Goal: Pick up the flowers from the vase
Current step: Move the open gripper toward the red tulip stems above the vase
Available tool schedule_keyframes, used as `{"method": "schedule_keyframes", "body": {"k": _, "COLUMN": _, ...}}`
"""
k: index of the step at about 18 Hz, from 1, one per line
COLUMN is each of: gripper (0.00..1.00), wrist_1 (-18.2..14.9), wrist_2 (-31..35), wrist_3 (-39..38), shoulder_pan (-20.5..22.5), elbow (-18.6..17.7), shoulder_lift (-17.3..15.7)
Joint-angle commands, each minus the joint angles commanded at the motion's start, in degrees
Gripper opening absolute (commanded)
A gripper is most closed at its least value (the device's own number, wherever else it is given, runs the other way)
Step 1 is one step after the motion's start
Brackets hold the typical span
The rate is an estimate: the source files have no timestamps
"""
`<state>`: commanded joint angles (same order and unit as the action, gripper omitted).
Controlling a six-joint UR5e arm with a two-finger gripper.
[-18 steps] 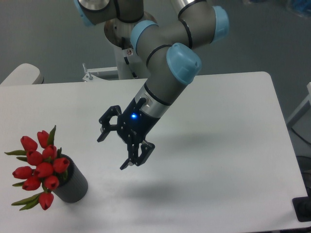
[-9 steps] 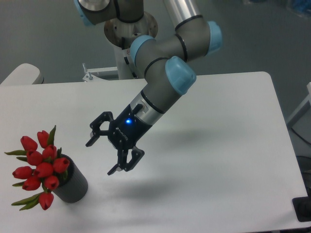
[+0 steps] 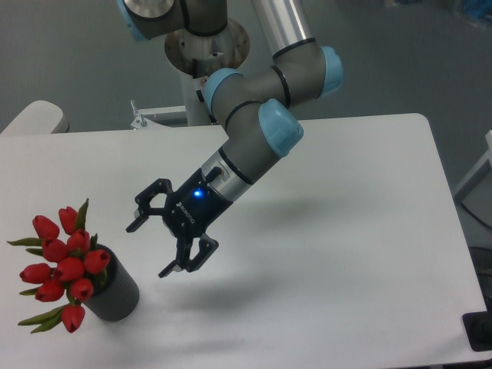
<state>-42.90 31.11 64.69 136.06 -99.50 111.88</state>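
- Gripper [image 3: 152, 247]: jaws spread wide, holding nothing, near flowers [image 3: 63, 265].
- Flowers: seated in vase [image 3: 115, 294].
- Approach: best to close on bunched stems, then lift straight upward.

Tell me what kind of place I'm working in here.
Probably a robotics lab or test cell, not a home: the arm's base is on a pedestal behind a bare white table, on a plain grey floor. The only props are flowers in a vase, with the end effector open nearby.
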Motion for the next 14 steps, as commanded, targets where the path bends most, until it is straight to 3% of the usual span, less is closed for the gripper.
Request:
{"method": "schedule_keyframes", "body": {"k": 4, "gripper": 1.00, "wrist_1": 2.0, "wrist_2": 0.0, "wrist_3": -0.2, "shoulder_pan": -1.8, "elbow": 0.8, "shoulder_lift": 2.6}}
{"method": "schedule_keyframes", "body": {"k": 14, "gripper": 1.00, "wrist_1": 2.1, "wrist_2": -0.1, "wrist_3": -1.7, "shoulder_pan": -2.9, "elbow": -0.1, "shoulder_lift": 1.9}}
